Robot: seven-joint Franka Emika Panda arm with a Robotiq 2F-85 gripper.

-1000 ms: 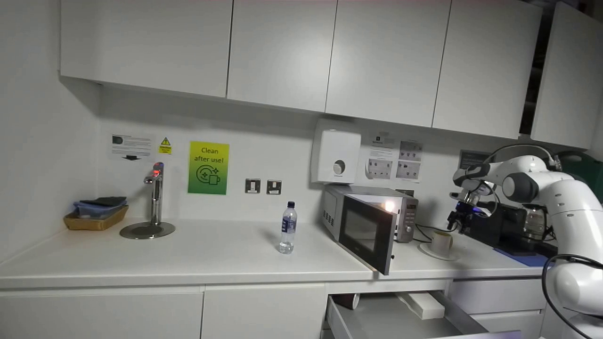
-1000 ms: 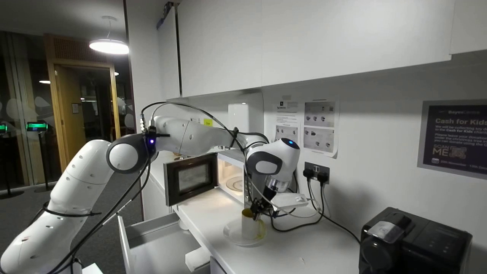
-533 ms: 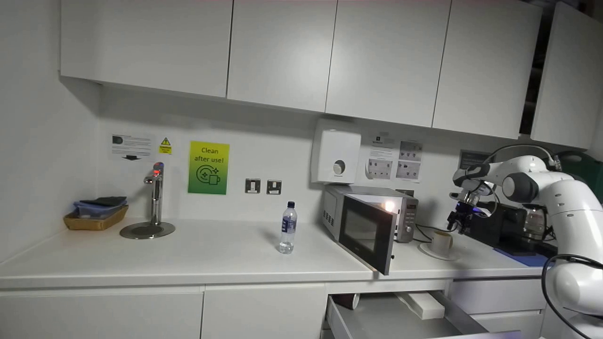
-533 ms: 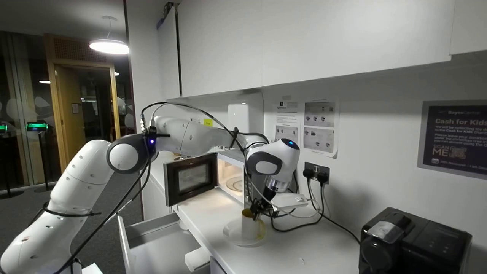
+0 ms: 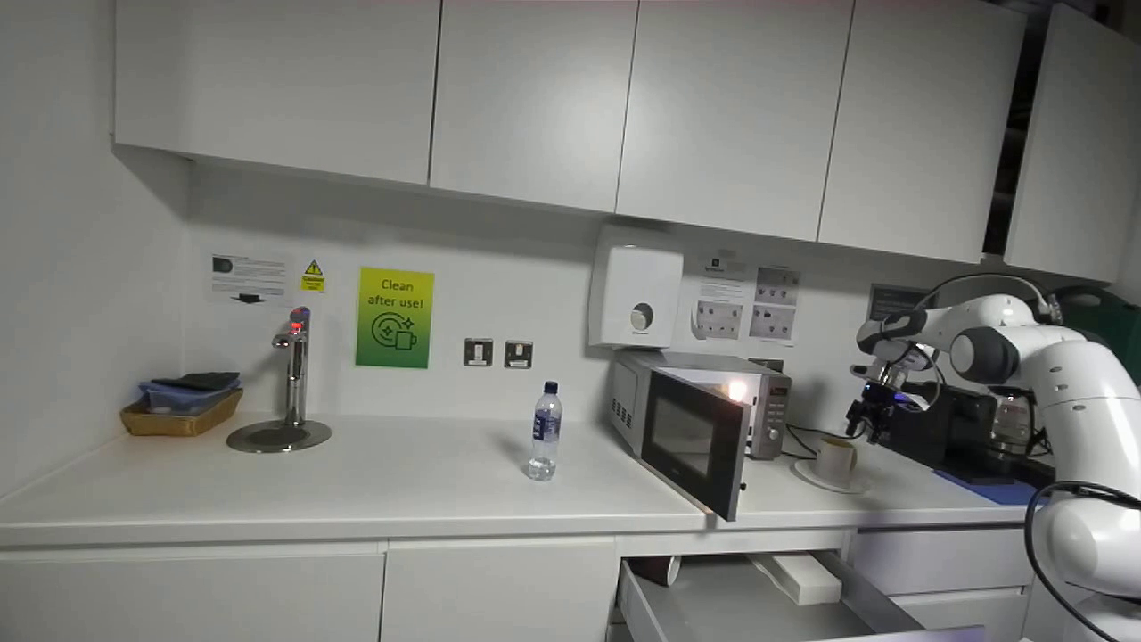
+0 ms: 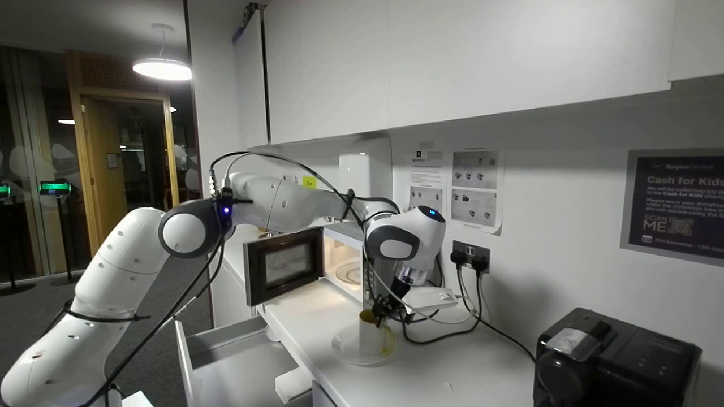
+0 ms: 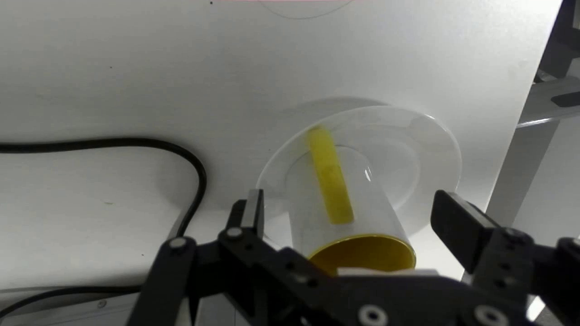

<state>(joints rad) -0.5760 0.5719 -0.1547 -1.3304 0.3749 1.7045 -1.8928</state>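
- My fingers (image 7: 460, 222) stand wide apart with nothing in them; I see neither one touching the mug (image 7: 371, 213).
- The mug sits upright on a saucer (image 7: 437, 154) on the worktop (image 7: 113, 95), near the microwave (image 5: 686, 423), and shows between my fingers in the wrist view.
- It looks like glazed ceramic, so I expect it stiff, modest in weight, slippery, and apt to chip if knocked.
- I cannot see its bottom, so whether it holds anything, and weighs more, I cannot tell.
- The yellow handle (image 7: 333, 181) offers a narrow, flat strip to pinch; the rim (image 7: 367, 235) or sides would also do, with a gentle squeeze.
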